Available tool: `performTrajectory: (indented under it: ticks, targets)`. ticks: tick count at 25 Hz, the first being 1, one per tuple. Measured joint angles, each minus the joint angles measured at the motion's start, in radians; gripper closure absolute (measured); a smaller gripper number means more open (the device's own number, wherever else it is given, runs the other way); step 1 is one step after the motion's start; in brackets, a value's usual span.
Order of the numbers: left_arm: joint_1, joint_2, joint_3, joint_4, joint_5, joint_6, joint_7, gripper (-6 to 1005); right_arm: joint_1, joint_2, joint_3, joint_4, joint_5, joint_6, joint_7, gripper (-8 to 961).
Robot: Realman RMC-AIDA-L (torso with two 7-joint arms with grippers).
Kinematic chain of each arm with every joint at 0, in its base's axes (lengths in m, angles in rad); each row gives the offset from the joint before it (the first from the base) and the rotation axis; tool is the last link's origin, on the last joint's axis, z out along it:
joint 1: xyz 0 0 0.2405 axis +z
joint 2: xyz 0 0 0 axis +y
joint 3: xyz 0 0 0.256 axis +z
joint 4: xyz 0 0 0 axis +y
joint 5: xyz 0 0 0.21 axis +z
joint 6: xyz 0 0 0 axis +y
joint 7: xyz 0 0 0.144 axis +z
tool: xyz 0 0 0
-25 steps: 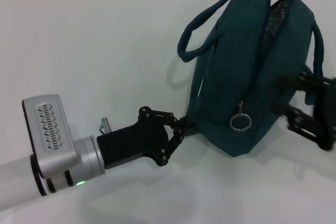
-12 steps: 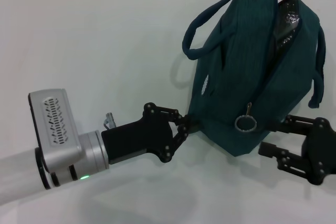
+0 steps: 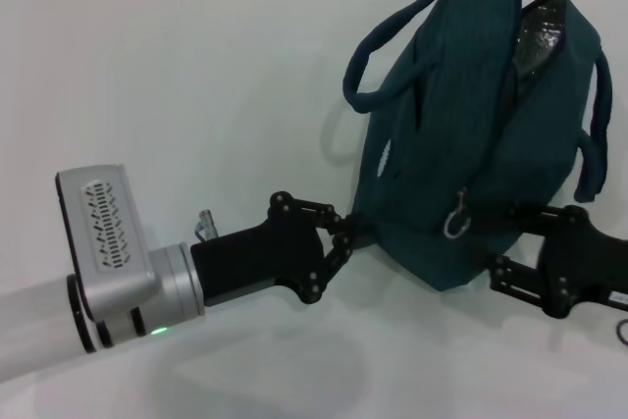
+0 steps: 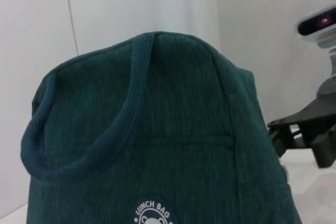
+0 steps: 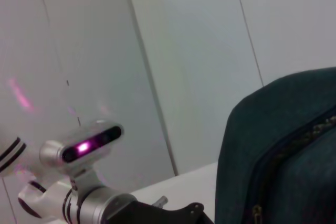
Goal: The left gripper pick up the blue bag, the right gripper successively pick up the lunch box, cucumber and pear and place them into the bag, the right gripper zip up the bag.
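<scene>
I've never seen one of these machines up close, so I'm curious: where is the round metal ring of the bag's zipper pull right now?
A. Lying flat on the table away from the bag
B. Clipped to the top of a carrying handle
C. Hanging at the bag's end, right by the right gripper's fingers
C: in the head view the ring hangs at the blue bag's end, at the right gripper's fingertips.
</scene>
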Motion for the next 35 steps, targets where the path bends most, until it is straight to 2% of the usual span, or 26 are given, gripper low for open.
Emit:
performTrajectory:
  ticks: [8,15,23,35]
  targets:
    - [-0.012,0.000,0.000,0.001,0.001,-0.006,0.000,950,0.039,0.019,-0.006,0.000,-0.026,0.039,0.011,477]
    - [-0.014,0.000,0.000,0.002,0.001,-0.012,0.000,951,0.046,0.020,0.000,-0.001,-0.021,0.040,0.013,477]
    - [-0.026,0.000,0.000,0.000,0.001,-0.012,0.000,952,0.075,0.024,-0.055,-0.002,-0.037,0.031,0.014,478]
    - [-0.026,0.000,0.000,0.000,-0.004,-0.012,-0.010,952,0.067,0.021,-0.049,-0.001,-0.030,0.027,0.014,479]
